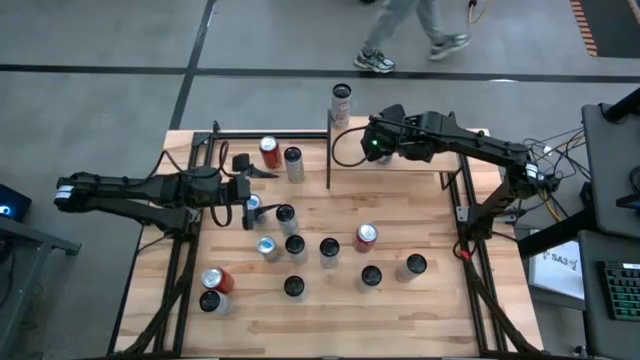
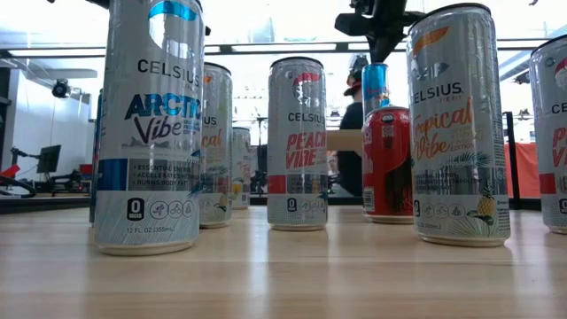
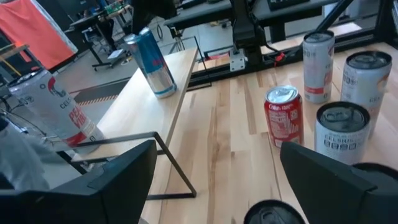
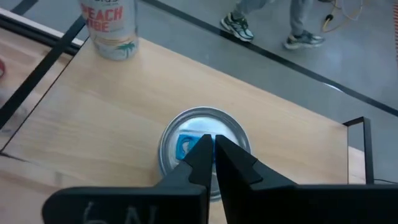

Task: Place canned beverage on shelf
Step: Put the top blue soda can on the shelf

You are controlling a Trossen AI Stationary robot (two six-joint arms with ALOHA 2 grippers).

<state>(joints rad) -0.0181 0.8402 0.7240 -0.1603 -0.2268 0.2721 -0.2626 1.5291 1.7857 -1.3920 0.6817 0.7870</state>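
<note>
The right gripper [image 4: 214,144], fingers pinched together, is hovering directly over the blue can [image 4: 202,149] standing on the shelf [image 4: 112,112]; the Peach Vibe can [image 4: 111,25] stands at its 10 o'clock. The left gripper [image 1: 247,193] is waiting wide.

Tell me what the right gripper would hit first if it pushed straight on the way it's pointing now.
The top of the blue-tabbed can on the shelf. The right gripper points down at it with fingers shut, directly over the lid; how much gap remains is hard to judge.
</note>
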